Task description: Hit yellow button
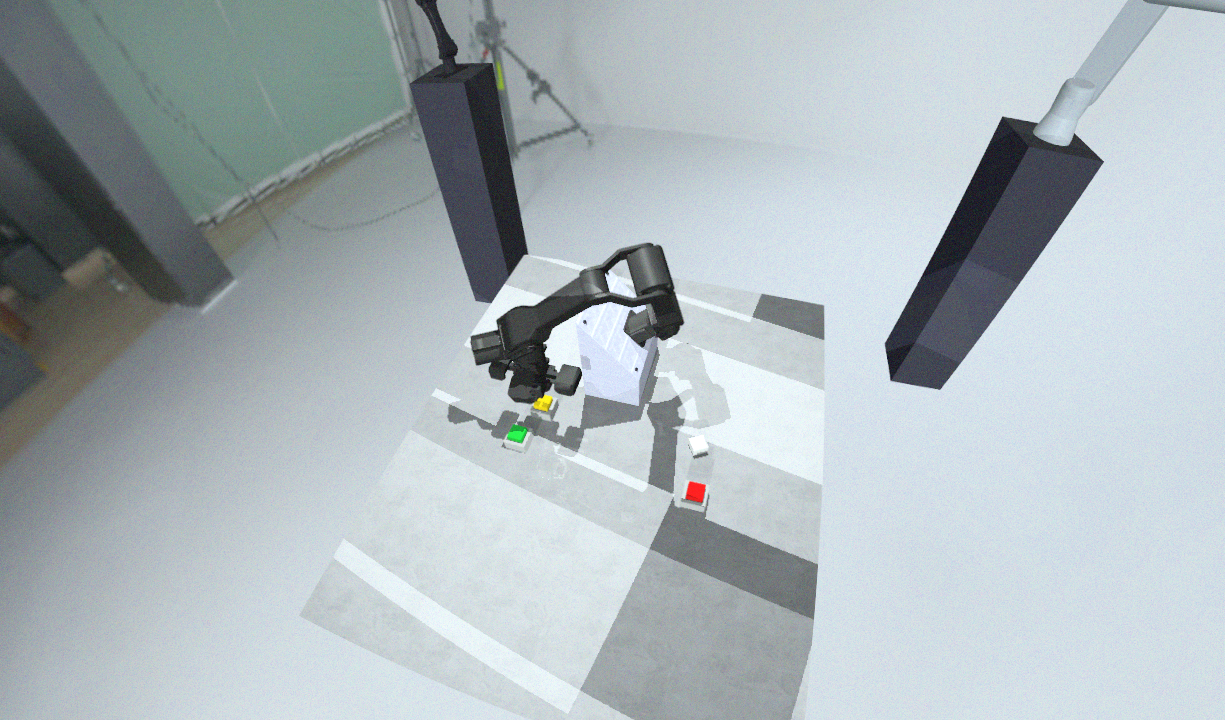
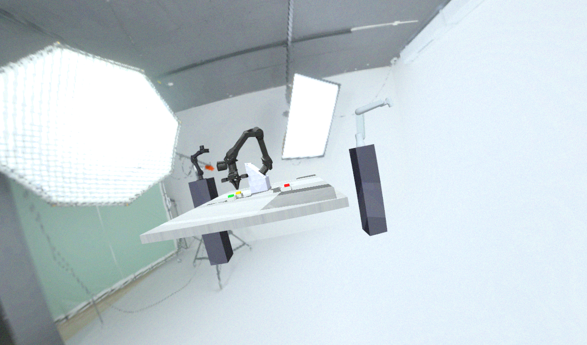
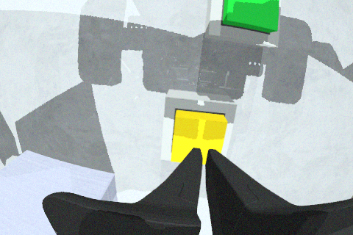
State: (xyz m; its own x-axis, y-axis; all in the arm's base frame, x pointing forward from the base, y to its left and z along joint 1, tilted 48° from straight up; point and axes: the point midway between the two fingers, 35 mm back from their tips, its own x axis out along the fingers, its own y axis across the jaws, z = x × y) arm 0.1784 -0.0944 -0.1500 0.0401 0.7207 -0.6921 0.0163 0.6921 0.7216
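From the top view, the gripper (image 1: 539,394) hangs over the yellow button (image 1: 543,403) on the counter (image 1: 509,573), beside the green button (image 1: 516,437). The exterior view shows the arm (image 2: 244,143) arched down to it. At the wrist, the jaws are shut and empty, tips at the yellow button's (image 3: 199,135) near edge.

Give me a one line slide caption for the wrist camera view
Shut gripper poised with its fingertips at the near edge of the yellow button, green button beyond.
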